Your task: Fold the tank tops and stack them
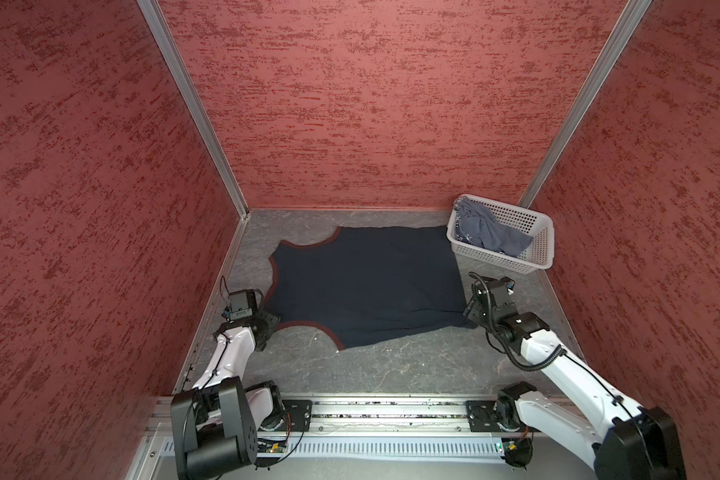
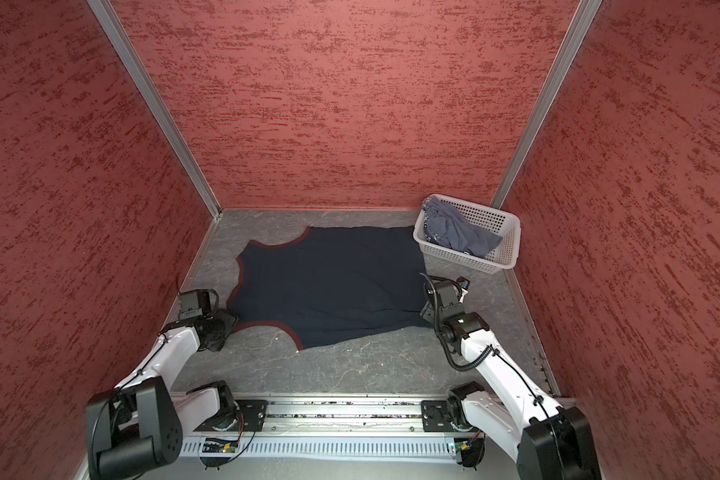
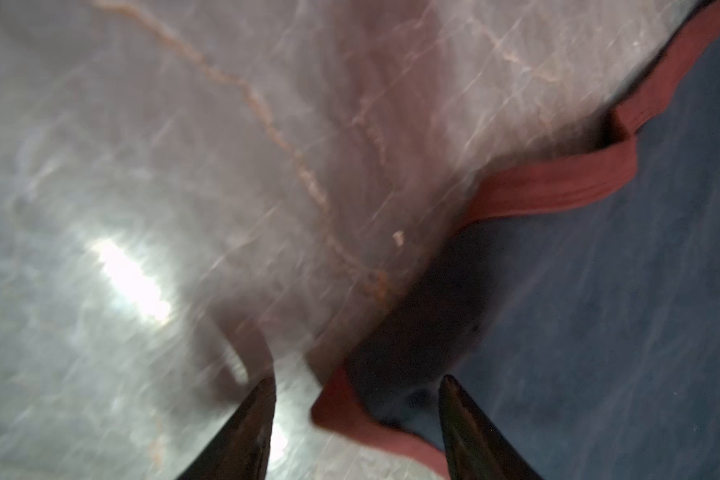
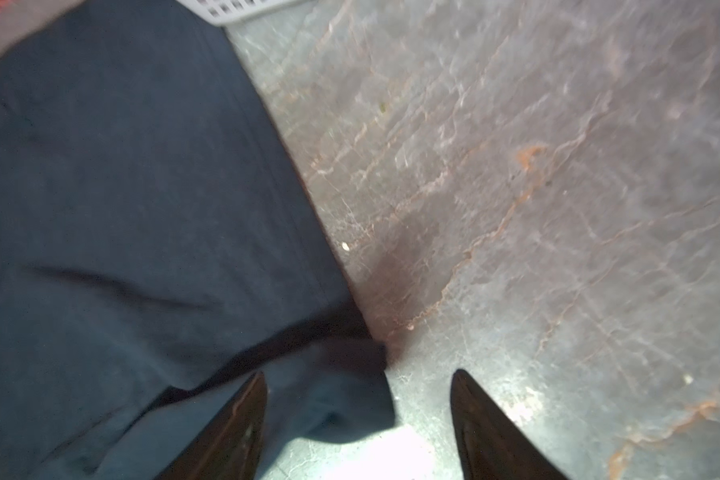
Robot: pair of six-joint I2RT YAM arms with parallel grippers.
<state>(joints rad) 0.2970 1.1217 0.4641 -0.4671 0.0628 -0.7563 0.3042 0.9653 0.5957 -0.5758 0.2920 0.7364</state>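
Left gripper (image 3: pixel 357 379) is gaping astride a strap of the navy tank top (image 1: pixel 366 286), spread centre-frame; right gripper (image 4: pixel 359 372) is gaping over its hem corner. Each is reaching low from bottom-frame.

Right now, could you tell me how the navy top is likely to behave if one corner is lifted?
Probably floppy: the navy top lies flat and hugs the table, so a lifted corner would likely drape and trail. Likely light, being thin with soft creases. Pushed, it may bunch rather than slide whole; its trim curls up.
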